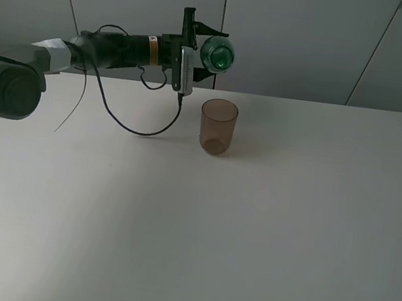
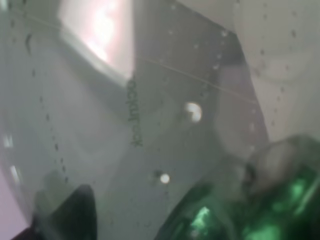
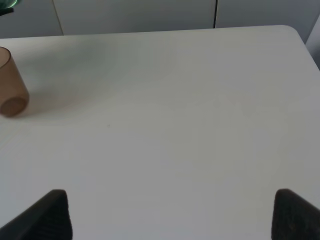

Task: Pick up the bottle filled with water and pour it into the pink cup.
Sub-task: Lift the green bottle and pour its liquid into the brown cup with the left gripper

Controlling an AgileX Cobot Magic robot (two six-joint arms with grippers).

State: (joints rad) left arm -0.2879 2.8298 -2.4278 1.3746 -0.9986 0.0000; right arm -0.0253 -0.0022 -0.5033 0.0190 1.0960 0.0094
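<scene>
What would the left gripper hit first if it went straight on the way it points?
Nothing that shows. The left gripper, shut on the bottle, points level, and its line seems to pass above the cup and the table. Depth is hard to judge.

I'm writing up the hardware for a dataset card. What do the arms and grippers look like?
The left arm is a black tube with an orange band, a white-wrapped section and a loose black cable; the left gripper is black. The right gripper shows only two dark fingertips.

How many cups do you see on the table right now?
1. The pink cup stands upright on the table, towards its far edge, near the bottle held in the air. Nothing in view could hide another.
</scene>
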